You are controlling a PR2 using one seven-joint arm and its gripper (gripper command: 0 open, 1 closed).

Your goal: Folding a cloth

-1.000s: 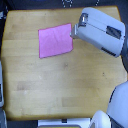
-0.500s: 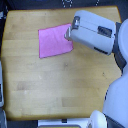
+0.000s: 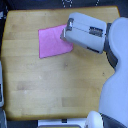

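The pink-magenta cloth (image 3: 52, 42) lies flat on the wooden table (image 3: 55, 85), toward the far left of centre in the exterior view. My arm's white and grey housing reaches in from the exterior view's right and covers the cloth's right edge. The gripper (image 3: 63, 34) shows only as a pale grey tip over the cloth's upper right corner. Its fingers are too small and blurred to tell whether they hold the fabric.
The robot's white body (image 3: 116, 75) fills the exterior view's right side. A dark strip with white marks (image 3: 75, 3) runs beyond the table's far edge. A pale object (image 3: 2, 90) sits at the left edge.
The arm has moved toward the exterior view's left, from beside the cloth to over its right edge and upper right corner. The cloth looks unmoved.
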